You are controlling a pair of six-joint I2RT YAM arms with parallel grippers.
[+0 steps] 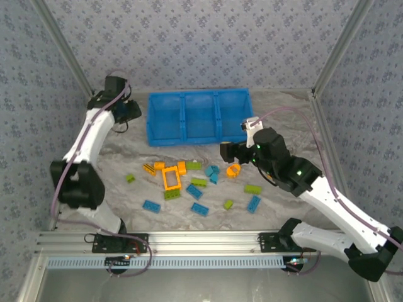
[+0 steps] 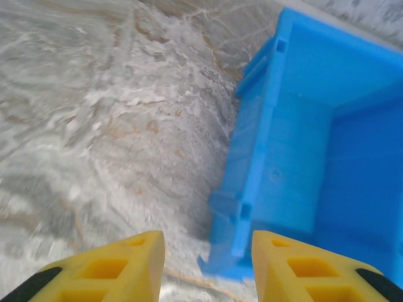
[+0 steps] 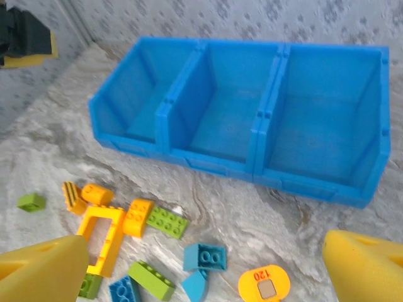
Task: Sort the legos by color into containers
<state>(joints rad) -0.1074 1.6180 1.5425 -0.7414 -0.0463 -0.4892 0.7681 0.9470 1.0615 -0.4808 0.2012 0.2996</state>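
The long blue bin (image 1: 184, 113) stands at the back of the table, and its three compartments (image 3: 165, 119) look bare inside. Orange, blue and lime legos lie scattered in front of it, among them the orange open frame (image 1: 170, 177) (image 3: 101, 242), a round orange piece (image 1: 233, 170) (image 3: 264, 283), a blue brick (image 3: 204, 257) and a green brick (image 3: 167, 221). My left gripper (image 1: 130, 112) (image 2: 208, 270) hovers open just outside the bin's left end (image 2: 252, 157), holding nothing. My right gripper (image 1: 225, 151) (image 3: 208, 277) hangs wide open above the legos, in front of the bin.
Patterned walls and slanted aluminium posts (image 1: 72, 60) close in the table at the back and sides. A metal rail (image 1: 201, 242) runs along the near edge. Marbled tabletop (image 2: 94, 126) stretches left of the bin. The left gripper (image 3: 25, 38) appears at the far left of the right wrist view.
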